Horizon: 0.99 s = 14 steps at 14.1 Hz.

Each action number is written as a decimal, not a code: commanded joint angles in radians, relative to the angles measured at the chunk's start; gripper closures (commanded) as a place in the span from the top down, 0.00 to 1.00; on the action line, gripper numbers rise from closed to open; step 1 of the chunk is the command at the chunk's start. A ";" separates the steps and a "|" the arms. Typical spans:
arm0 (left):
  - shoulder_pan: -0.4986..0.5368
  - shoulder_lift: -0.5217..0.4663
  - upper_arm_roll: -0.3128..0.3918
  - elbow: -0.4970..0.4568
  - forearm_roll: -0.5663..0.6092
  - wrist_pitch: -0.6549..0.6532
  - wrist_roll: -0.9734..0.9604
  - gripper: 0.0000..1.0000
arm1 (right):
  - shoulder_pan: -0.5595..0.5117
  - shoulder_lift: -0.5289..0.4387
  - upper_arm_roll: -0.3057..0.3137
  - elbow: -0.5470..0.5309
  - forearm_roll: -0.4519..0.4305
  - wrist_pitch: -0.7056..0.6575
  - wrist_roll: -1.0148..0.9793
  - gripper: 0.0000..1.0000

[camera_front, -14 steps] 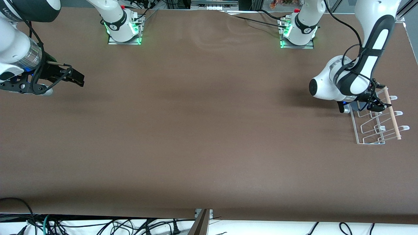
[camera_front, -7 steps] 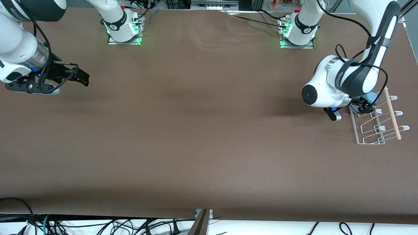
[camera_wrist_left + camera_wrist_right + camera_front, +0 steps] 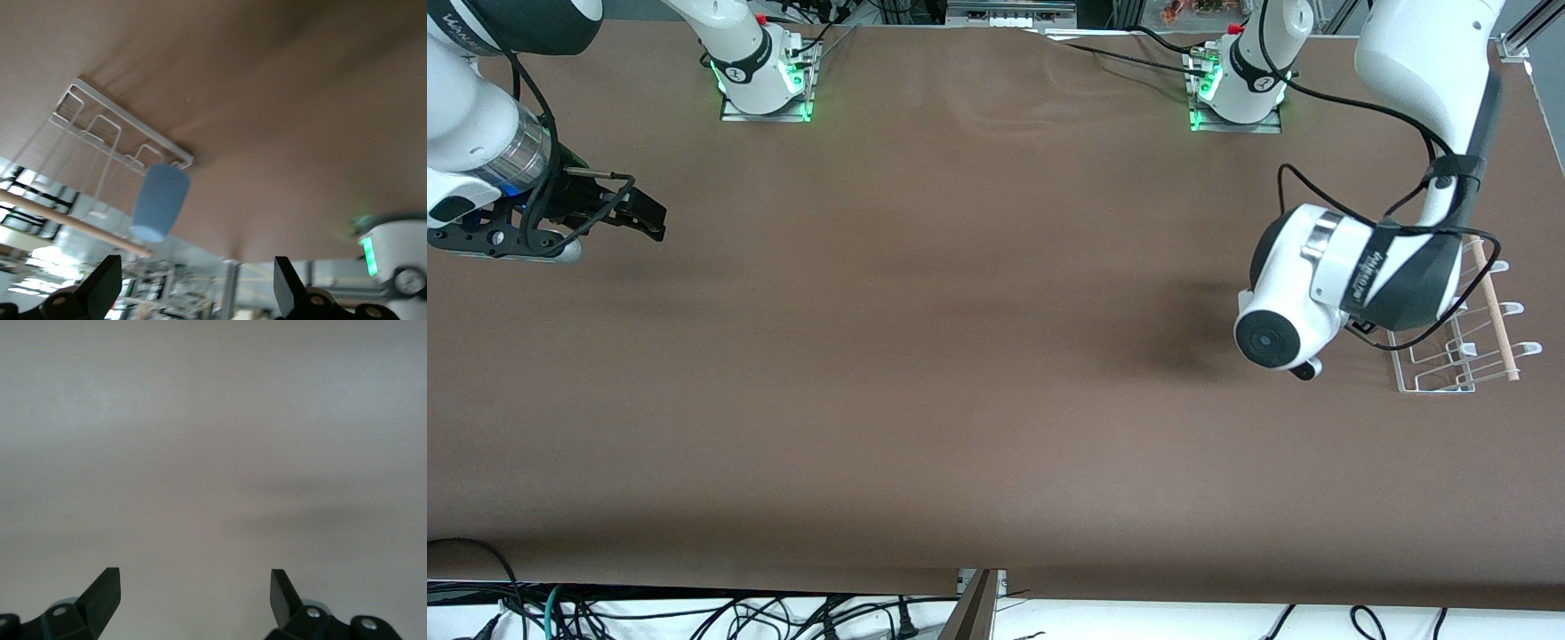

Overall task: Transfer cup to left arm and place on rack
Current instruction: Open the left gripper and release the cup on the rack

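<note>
The light-blue cup (image 3: pixel 160 202) sits on a peg of the white wire rack (image 3: pixel 100 127), beside its pale wooden rod (image 3: pixel 67 217); it shows only in the left wrist view. In the front view the left arm's wrist (image 3: pixel 1360 276) covers the cup and part of the rack (image 3: pixel 1458 360). My left gripper (image 3: pixel 197 293) is open and empty, drawn back from the cup with a clear gap; its fingers are hidden in the front view. My right gripper (image 3: pixel 640 213) waits open and empty over bare table at the right arm's end, also in the right wrist view (image 3: pixel 193 600).
The two arm bases (image 3: pixel 765 80) (image 3: pixel 1240 84) with green lights stand along the table's back edge. The brown table (image 3: pixel 960 356) spreads between the arms. Cables (image 3: pixel 694 613) hang below the table edge nearest the front camera.
The left arm has pulled away from the rack and swung its wrist toward the front camera, with the cup left on the rack. The right arm has barely moved.
</note>
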 commanded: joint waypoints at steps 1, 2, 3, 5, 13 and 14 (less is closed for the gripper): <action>-0.007 0.024 -0.001 0.131 -0.134 -0.020 -0.181 1.00 | 0.004 0.015 -0.004 0.025 0.011 -0.015 -0.018 0.99; -0.005 0.023 -0.001 0.164 -0.179 -0.001 -0.219 1.00 | 0.004 0.018 -0.004 0.025 0.011 -0.015 -0.016 0.99; -0.004 0.016 -0.001 0.192 -0.220 0.016 -0.238 1.00 | 0.002 0.019 -0.004 0.025 0.013 -0.015 -0.016 0.99; 0.009 0.016 0.002 0.253 -0.295 0.040 -0.238 1.00 | 0.000 0.021 -0.006 0.025 0.016 -0.015 -0.015 0.99; -0.009 -0.355 0.335 -0.007 -0.687 0.481 -0.235 1.00 | -0.009 0.020 -0.015 0.025 0.054 -0.015 -0.015 0.99; -0.022 -0.432 0.352 -0.121 -0.688 0.534 -0.229 1.00 | -0.009 0.020 -0.015 0.025 0.054 -0.015 -0.015 0.99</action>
